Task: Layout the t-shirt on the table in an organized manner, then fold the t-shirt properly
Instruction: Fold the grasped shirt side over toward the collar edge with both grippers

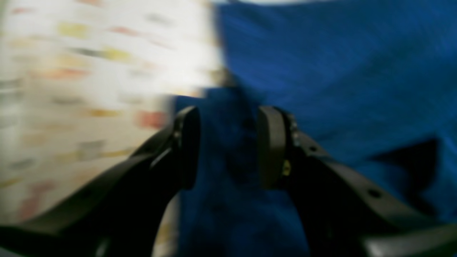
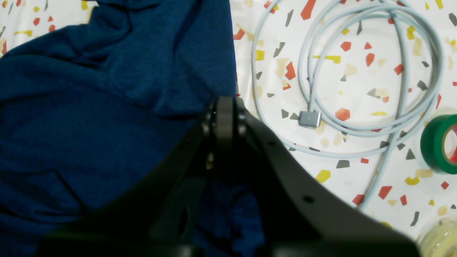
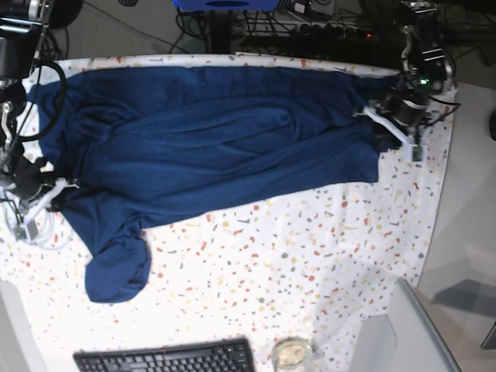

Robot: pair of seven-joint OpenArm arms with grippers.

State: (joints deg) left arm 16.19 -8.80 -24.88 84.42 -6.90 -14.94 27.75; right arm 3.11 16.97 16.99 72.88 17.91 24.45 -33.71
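Layout step: dark navy soft-fabric t-shirt [image 3: 209,147] stretched across the flecked white bench [image 3: 325,256].
Your left gripper [image 1: 228,146] gapes over its edge; right gripper [image 2: 225,117] pinches the cloth. Smooth wrinkles next.

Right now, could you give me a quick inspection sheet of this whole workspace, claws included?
Surface: table covered by a white speckled cloth.
Job's things: t-shirt, dark blue, spread wide across the far side, wrinkled, one sleeve hanging toward the near edge.
Clutter: green tape roll; keyboard; clear jar.
Claws: left claw open over the shirt's edge, view blurred; right claw shut at the shirt's other edge.
Cables: grey coiled cable beside the shirt.
Surroundings: dark wires beyond the table.
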